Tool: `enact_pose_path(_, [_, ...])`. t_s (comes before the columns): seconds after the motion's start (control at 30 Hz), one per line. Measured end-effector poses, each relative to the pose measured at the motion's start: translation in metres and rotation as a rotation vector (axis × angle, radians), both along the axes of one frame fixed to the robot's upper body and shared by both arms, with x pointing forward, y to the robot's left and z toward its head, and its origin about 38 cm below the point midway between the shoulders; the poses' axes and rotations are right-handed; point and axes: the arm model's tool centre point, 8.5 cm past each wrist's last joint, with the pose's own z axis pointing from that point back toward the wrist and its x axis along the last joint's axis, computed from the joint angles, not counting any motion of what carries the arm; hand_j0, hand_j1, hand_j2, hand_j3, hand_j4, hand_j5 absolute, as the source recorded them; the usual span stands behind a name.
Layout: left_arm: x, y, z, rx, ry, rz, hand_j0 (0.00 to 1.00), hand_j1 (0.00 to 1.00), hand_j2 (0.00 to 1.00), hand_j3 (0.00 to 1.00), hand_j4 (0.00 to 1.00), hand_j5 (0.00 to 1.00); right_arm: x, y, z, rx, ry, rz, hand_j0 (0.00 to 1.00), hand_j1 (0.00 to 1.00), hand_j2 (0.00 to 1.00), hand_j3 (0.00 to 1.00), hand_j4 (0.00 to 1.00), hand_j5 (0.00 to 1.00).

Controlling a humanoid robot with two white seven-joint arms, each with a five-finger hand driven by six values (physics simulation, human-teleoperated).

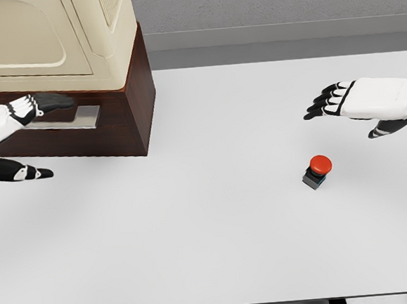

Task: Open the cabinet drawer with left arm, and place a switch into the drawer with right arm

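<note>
Red-capped, the switch [318, 172] sits alone on the white desk [197, 251] below the empty, spread right hand [358, 101], while the left hand [24, 113], fingers extended, reaches the cabinet drawer [68, 131] handle [74, 118], apparently to pull it.

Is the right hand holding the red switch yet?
No: the right hand hovers open above the table, apart from the switch, which sits alone on the white surface.
</note>
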Motion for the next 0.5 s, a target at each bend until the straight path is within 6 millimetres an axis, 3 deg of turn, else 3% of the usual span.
enact_pose_path(0.33, [0.002, -0.003, 0.006, 0.007, 0.001, -0.022, 1.00, 1.00, 1.00, 1.00, 1.00, 1.00, -0.002, -0.007, -0.004, -0.012, 0.015, -0.014, 1.00, 1.00, 1.00, 1.00, 1.00, 1.00])
enact_pose_path(0.5, [0.004, -0.003, 0.014, 0.022, -0.004, -0.032, 1.00, 1.00, 1.00, 1.00, 1.00, 1.00, -0.010, -0.012, -0.021, -0.025, 0.062, -0.019, 1.00, 1.00, 1.00, 1.00, 1.00, 1.00])
